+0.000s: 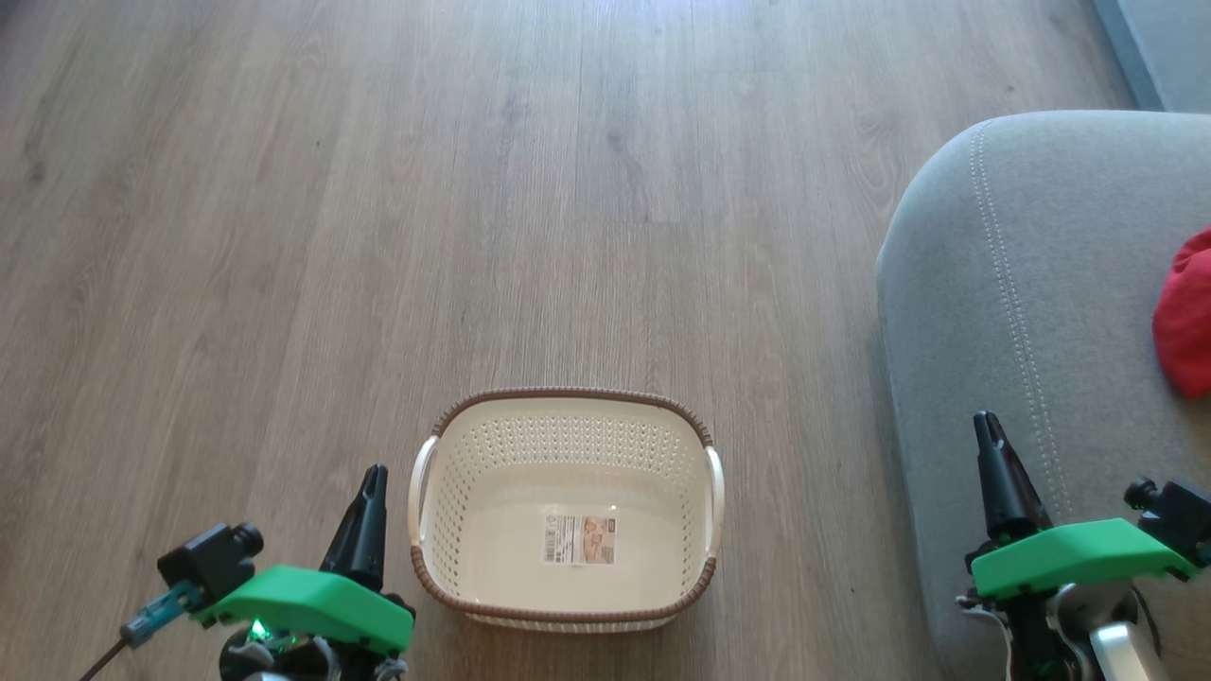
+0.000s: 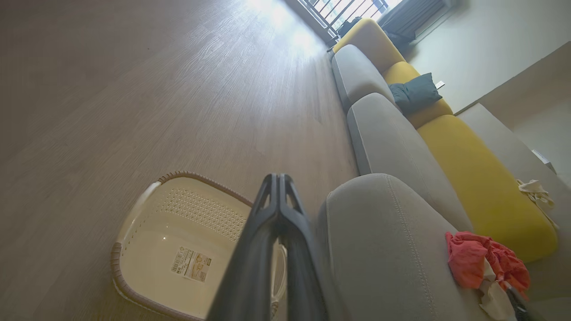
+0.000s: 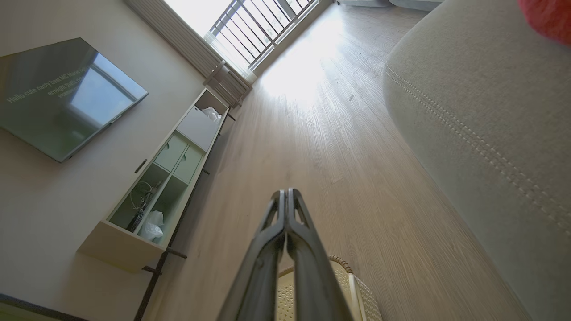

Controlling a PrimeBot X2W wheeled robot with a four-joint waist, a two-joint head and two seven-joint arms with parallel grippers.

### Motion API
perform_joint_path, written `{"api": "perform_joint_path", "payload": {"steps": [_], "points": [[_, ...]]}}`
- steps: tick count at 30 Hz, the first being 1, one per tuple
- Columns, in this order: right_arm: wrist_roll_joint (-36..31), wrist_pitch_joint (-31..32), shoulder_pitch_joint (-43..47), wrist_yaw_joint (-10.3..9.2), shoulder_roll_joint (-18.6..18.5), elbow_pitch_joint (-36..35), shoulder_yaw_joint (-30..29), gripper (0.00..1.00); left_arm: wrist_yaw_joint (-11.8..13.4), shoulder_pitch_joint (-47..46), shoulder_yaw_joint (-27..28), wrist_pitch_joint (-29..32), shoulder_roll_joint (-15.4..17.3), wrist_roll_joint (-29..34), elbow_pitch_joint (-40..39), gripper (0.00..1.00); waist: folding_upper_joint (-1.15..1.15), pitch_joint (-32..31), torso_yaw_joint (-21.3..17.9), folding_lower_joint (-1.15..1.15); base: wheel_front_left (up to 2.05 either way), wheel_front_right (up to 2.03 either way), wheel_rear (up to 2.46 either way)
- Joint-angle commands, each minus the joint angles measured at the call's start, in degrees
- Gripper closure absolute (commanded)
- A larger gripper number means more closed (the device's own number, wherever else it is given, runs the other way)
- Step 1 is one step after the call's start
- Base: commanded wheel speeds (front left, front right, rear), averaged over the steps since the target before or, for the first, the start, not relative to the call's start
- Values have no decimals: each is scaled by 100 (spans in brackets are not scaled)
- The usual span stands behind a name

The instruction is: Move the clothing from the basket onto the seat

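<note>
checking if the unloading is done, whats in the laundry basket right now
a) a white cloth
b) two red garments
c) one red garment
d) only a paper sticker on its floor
d: the laundry basket has only the paper sticker on its floor, while the red clothing lies on the grey sofa seat.

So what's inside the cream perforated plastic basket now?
The basket holds a paper sticker on its floor, no red fabric; the red garments lie on the grey sofa cushion. Its near inner wall is hidden.
</note>
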Motion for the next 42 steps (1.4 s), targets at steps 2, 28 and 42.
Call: {"api": "perform_joint_path", "payload": {"steps": [2, 28, 42], "points": [[232, 54, -304, 0, 12, -155, -21, 100, -82, -310, 158, 49, 79, -238, -153, 100, 0, -7, -13, 0, 0, 0, 0], [1817, 491, -396, 0, 59, -68, -200, 100, -356, -457, 579, 467, 90, -1966, 1, 100, 0, -75, -152, 0, 0, 0, 0], [2666, 732, -447, 0, 90, -21, -304, 100, -504, -537, 818, 703, 86, -2886, 86, 100, 0, -111, -227, 0, 0, 0, 0]]}}
